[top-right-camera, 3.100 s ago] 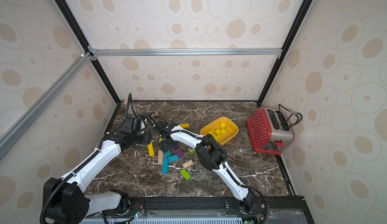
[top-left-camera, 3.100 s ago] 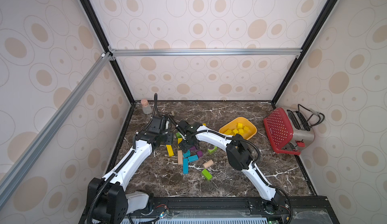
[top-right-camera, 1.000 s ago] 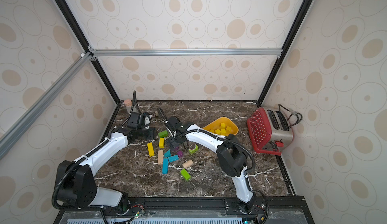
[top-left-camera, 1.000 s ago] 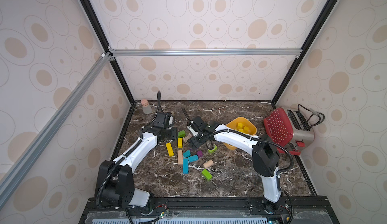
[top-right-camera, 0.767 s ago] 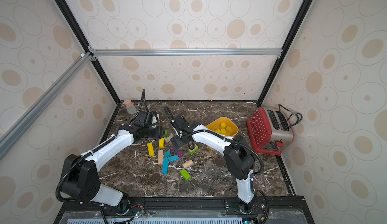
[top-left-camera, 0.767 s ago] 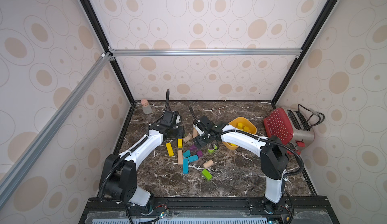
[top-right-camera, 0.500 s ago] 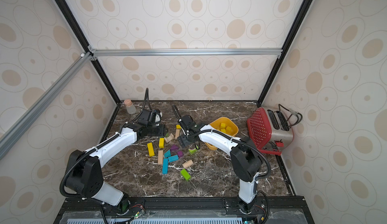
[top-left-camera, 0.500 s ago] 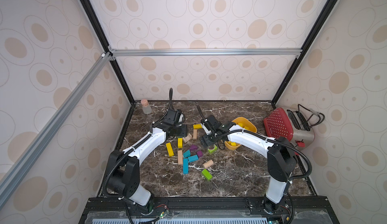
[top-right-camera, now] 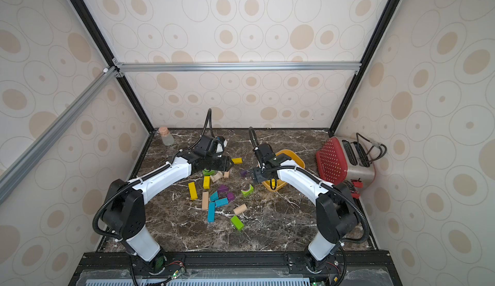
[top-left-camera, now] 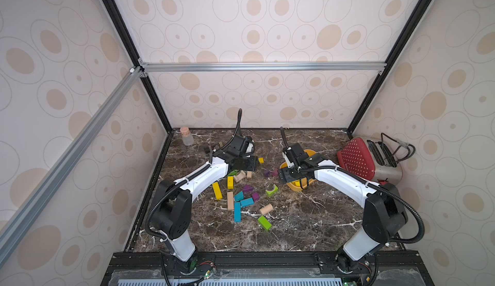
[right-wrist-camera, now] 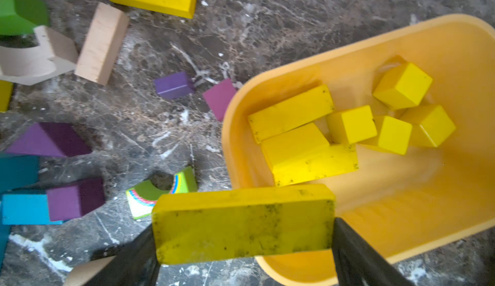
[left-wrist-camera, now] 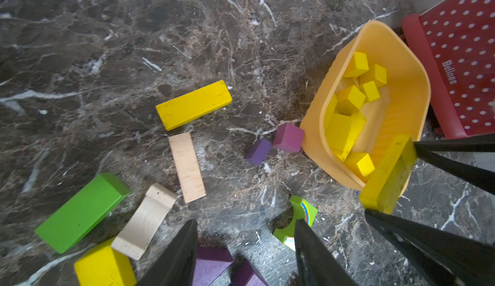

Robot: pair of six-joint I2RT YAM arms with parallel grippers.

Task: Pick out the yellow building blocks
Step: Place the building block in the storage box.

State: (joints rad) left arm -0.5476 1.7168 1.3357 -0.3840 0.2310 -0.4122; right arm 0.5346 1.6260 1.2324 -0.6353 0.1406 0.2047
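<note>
Three yellow blocks [top-left-camera: 217, 191] lie loose on the table [top-left-camera: 308, 217] among the scattered heap [top-left-camera: 246, 202], more sit in the bowl [right-wrist-camera: 442, 38] at the heap's two o'clock, the right gripper [right-wrist-camera: 242, 228] clamps a long yellow bar [right-wrist-camera: 241, 212] over the bowl's eight o'clock rim, and the left gripper [left-wrist-camera: 244, 225] hangs spread, empty.
</note>
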